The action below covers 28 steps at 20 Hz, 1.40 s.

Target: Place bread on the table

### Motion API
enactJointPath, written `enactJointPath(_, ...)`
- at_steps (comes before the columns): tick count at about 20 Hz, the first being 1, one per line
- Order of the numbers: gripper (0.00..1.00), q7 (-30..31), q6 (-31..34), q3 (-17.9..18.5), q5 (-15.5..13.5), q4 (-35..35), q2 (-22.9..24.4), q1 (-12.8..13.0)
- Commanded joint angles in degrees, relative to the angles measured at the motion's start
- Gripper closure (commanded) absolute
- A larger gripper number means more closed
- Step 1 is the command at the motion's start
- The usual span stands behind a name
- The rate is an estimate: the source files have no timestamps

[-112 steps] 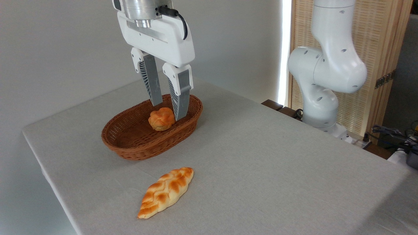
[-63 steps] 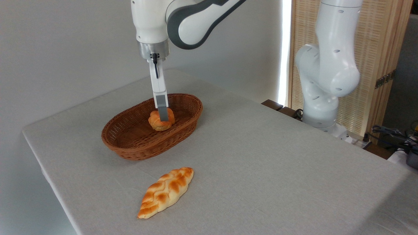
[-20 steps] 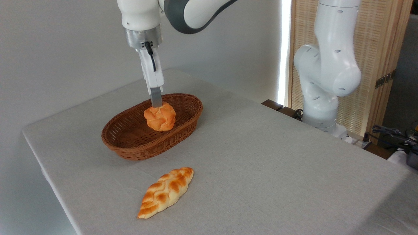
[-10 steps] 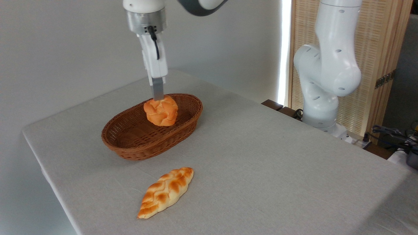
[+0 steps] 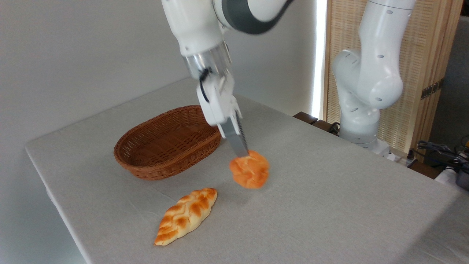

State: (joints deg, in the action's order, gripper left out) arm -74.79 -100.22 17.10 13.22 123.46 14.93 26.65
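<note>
The bread [image 5: 250, 170], a small round golden-orange bun with a knotted top, hangs in the air just above the table [image 5: 311, 205], right of the basket. My gripper [image 5: 244, 153] is shut on the bun's top, tilted down and to the right. Seen edge-on, only one grey finger [image 5: 234, 136] shows. The bun looks slightly blurred. Its shadow falls on the grey cloth below it.
A brown oval wicker basket [image 5: 166, 141] stands at the back left with nothing in it. A long braided loaf [image 5: 186, 215] lies on the cloth near the front left edge. The arm's white base [image 5: 361, 95] rises at the back right.
The gripper has carried the bun out of the basket, to the right and down over the cloth. The basket and the long loaf have not moved.
</note>
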Motion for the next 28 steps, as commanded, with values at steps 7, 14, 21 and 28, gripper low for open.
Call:
enactJointPath(7, 0.0, -1.0, -0.2, 1.4, 0.2, 4.4, 1.3, 1.1)
enactJointPath(14, 0.0, -0.6, 0.5, 1.4, -2.4, 4.5, 1.2, 1.0)
enactJointPath(21, 0.0, 3.0, 0.4, 2.8, -15.0, -0.7, 1.2, -0.3)
enactJointPath(28, 0.0, 19.7, 0.5, -10.5, -22.1, -17.4, -5.3, -15.5)
